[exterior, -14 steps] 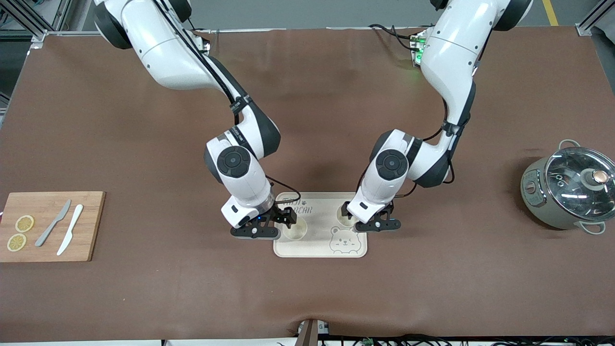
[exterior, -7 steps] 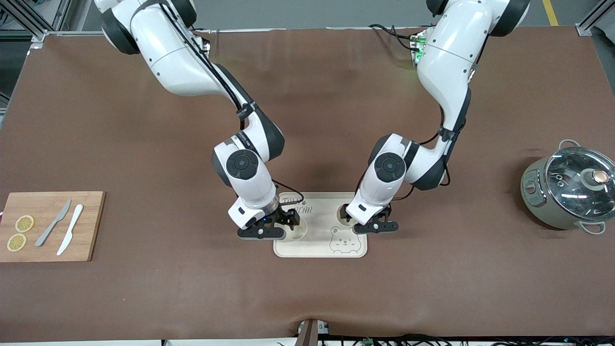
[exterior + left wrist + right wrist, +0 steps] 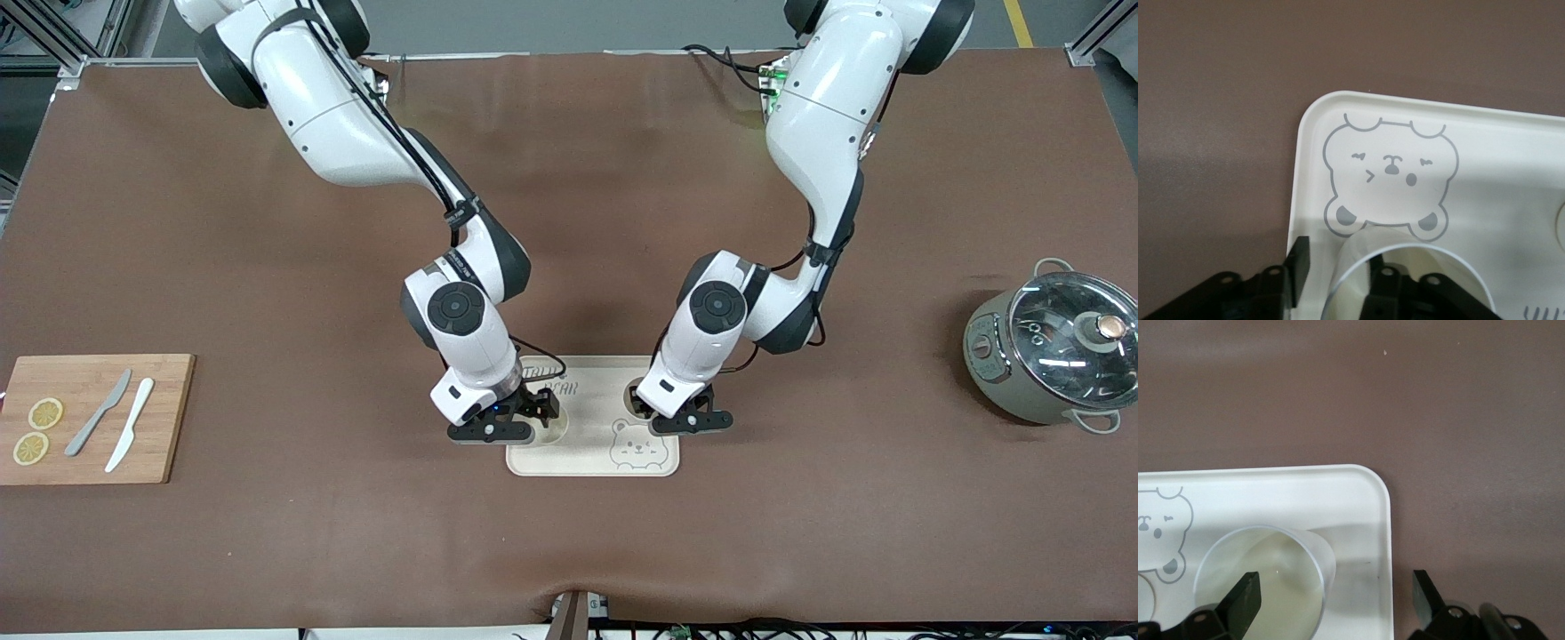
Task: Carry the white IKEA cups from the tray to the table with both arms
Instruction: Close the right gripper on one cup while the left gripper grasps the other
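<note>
Over the tray (image 3: 587, 449) for the grab: left gripper (image 3: 1340, 275) parted astride the wall of one cup (image 3: 1431, 263), right gripper (image 3: 1335, 593) wide open at the other cup (image 3: 1281, 583); next, pinch, lift straight, clear the rim.

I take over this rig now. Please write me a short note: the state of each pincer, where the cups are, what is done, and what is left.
Left pincer: open, low over the tray, straddling the wall of one white cup, not clamped.
Right pincer: open wide, one finger above the other white cup.
Both cups stand upright on the tray.
Done: left approach; the right is still coming down. No cup is on the table yet.
Left: grip, lift, set both cups on the table.
</note>
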`<state>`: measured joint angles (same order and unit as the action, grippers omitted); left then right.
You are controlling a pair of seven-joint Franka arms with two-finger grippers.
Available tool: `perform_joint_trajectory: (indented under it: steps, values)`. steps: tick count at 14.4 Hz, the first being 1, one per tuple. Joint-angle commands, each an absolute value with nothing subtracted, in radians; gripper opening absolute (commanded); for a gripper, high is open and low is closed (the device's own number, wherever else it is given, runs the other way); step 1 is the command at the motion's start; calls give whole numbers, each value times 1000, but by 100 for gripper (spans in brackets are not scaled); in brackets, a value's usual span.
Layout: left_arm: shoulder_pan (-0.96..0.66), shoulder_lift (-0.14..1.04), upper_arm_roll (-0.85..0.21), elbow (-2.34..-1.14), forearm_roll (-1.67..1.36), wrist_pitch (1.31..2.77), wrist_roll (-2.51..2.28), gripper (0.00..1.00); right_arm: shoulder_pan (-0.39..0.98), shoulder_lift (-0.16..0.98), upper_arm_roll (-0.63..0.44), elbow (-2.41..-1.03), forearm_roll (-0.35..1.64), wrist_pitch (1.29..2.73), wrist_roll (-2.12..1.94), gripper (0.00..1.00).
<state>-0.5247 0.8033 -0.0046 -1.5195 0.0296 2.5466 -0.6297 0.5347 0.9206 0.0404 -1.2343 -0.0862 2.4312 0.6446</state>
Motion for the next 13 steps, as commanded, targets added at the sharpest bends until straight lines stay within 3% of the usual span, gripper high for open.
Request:
perform_joint_trajectory:
  steps: [1, 7, 8, 9, 10, 13]
  values:
    - [-534, 807, 5, -1509, 58, 2553, -660, 0, 555, 963, 28, -1197, -112, 2456, 680, 100]
    - [-531, 807, 5, -1512, 60, 2553, -657, 0, 555, 971, 28, -1197, -112, 2467, 680, 100]
    - [-531, 807, 5, -1513, 60, 2553, -657, 0, 555, 971, 28, -1197, -110, 2467, 678, 95]
    - [-526, 801, 5, -1513, 60, 2553, -657, 0, 554, 969, 28, -1197, -110, 2467, 680, 67]
    - [-523, 787, 5, -1514, 60, 2551, -658, 0, 554, 969, 28, -1197, -110, 2464, 681, 50]
    - [-514, 668, 5, -1513, 60, 2389, -650, 0, 555, 969, 28, -1198, -110, 2461, 701, 21]
